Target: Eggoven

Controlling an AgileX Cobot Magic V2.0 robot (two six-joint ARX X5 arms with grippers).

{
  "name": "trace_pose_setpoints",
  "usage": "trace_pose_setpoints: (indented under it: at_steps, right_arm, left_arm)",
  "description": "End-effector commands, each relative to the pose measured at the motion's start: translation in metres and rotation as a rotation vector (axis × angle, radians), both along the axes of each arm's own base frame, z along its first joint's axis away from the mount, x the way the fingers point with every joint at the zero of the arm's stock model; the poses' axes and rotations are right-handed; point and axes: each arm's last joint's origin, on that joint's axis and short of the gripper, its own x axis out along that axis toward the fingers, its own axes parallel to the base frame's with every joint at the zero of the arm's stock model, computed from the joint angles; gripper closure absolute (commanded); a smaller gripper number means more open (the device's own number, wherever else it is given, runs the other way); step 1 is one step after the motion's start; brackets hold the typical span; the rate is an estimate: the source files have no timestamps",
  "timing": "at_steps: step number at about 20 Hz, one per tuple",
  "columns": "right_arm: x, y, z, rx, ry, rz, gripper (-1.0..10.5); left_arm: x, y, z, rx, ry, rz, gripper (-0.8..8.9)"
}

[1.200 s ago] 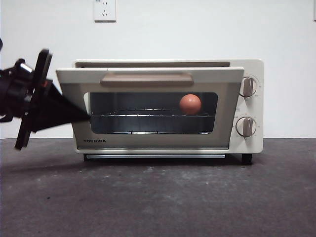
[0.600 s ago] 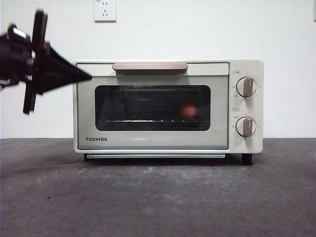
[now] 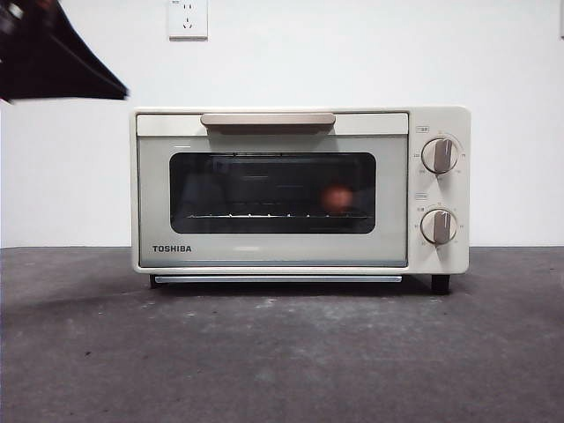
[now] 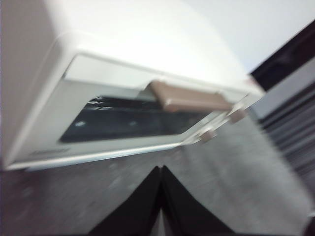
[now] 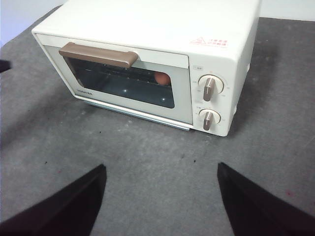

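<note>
Front view: oven [image 3: 300, 189] door closed | egg [image 3: 337, 197] inside on rack, behind glass | left gripper [image 4: 161, 169] pressed together, empty, up off oven's corner, well apart from egg | right gripper [image 5: 161, 169] spread, empty, before oven

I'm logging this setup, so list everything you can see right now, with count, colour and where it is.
toaster oven: one, cream, centre of table, door shut.
egg: one, reddish-brown, on the rack behind the dark window.
handle: one, beige, top of door.
knobs: two, grey, stacked beside the door.
table: one, dark grey.
wall socket: one, white, on the wall above.
left gripper: one, black, jaws shut, raised off the oven's side.
right gripper: one, black, jaws open, before the oven.
</note>
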Motion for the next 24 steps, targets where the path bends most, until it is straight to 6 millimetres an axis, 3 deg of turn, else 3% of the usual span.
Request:
trace_pose_setpoints:
  at_steps: [1,5,11,16,24]
  right_arm:
    - [0.007,0.008,-0.016,0.0,0.011,0.047,6.3]
    - [0.015,0.016,-0.042,0.048,-0.044,0.101,6.8]
    - [0.024,0.025,-0.065,0.117,-0.187,0.142,9.5]
    - [0.026,0.027,-0.065,0.107,-0.232,0.152,9.4]
    - [0.027,0.026,-0.064,0.095,-0.254,0.111,9.4]
  left_arm:
    - [-0.022,0.001,0.013,0.121,-0.089,0.029,8.06]
    - [-0.053,0.006,0.025,0.17,-0.131,0.092,8.06]
    - [-0.086,0.017,0.027,0.267,-0.149,0.18,8.06]
    - [-0.096,0.02,0.029,0.273,-0.178,0.182,8.06]
    - [-0.097,0.021,0.029,0.275,-0.173,0.181,8.06]
